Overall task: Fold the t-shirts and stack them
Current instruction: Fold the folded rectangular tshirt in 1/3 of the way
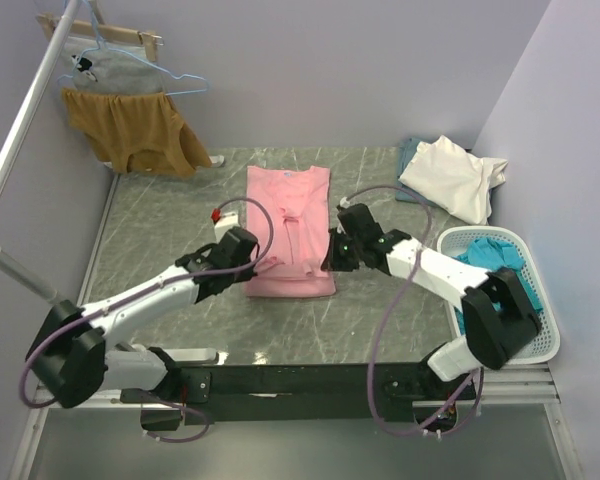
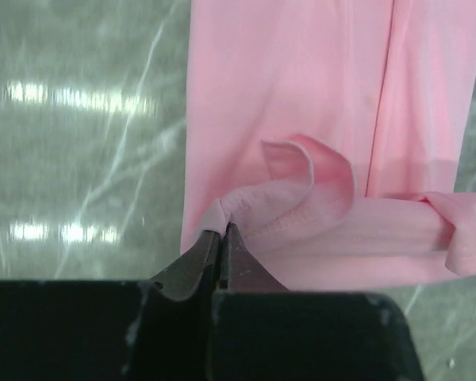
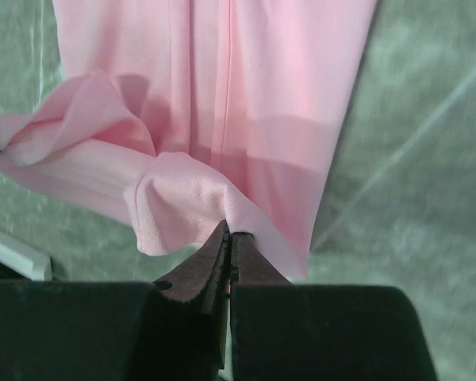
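The light pink t-shirt lies narrowed lengthwise in the middle of the surface, with the left claw and right claw each clenched on a corner of its near hem. The crosswise fold seems in hand. Next, both must carry that hem evenly toward the far edge, onto the collar end.

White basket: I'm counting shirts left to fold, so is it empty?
No, the top view shows teal shirts lying inside the white basket.
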Robot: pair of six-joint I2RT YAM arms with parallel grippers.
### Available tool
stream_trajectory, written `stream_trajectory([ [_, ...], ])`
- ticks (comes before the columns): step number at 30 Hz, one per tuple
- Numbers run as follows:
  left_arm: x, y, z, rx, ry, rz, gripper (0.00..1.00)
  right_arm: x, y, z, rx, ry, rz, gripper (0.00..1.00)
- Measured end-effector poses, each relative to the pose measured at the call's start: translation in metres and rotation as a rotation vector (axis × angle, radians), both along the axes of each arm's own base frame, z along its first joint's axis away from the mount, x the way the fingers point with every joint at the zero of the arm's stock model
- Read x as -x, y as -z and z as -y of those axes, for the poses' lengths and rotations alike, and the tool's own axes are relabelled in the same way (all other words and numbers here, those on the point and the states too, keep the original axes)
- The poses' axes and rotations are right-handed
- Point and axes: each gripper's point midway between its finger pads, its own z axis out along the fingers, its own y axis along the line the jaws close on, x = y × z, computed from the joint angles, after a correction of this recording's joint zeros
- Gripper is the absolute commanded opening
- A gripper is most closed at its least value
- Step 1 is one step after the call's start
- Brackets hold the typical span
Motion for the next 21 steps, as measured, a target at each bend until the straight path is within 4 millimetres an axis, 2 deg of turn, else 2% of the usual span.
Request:
stream_trajectory([
  [4, -0.038, 0.005, 0.002, -0.029, 0.015, 0.000, 0.01, -0.032, 0.008, -0.006, 0.019, -0.014, -0.012, 0.00],
  [7, -0.069, 0.016, 0.006, -0.041, 0.033, -0.013, 0.01, -0.053, 0.017, -0.008, 0.030, -0.017, -0.025, 0.00],
  [12, -0.097, 0.036, 0.004, -0.046, 0.056, -0.036, 0.01, -0.082, 0.031, -0.007, 0.047, -0.014, -0.049, 0.00],
  [13, -0.103, 0.039, 0.003, -0.049, 0.061, -0.039, 0.04, -0.089, 0.032, -0.007, 0.053, -0.010, -0.050, 0.04],
  [15, -0.112, 0.042, 0.002, -0.053, 0.066, -0.042, 0.85, -0.100, 0.034, -0.006, 0.064, -0.003, -0.047, 0.21],
  [16, -0.117, 0.043, 0.002, -0.059, 0.070, -0.039, 0.99, -0.106, 0.034, -0.005, 0.073, 0.002, -0.041, 0.45],
  [18, -0.126, 0.043, 0.000, -0.062, 0.065, -0.030, 1.00, -0.116, 0.032, -0.001, 0.094, 0.026, -0.023, 0.56],
  [21, -0.133, 0.042, -0.006, -0.075, 0.051, -0.022, 0.99, -0.129, 0.029, 0.013, 0.160, 0.072, 0.028, 0.63],
])
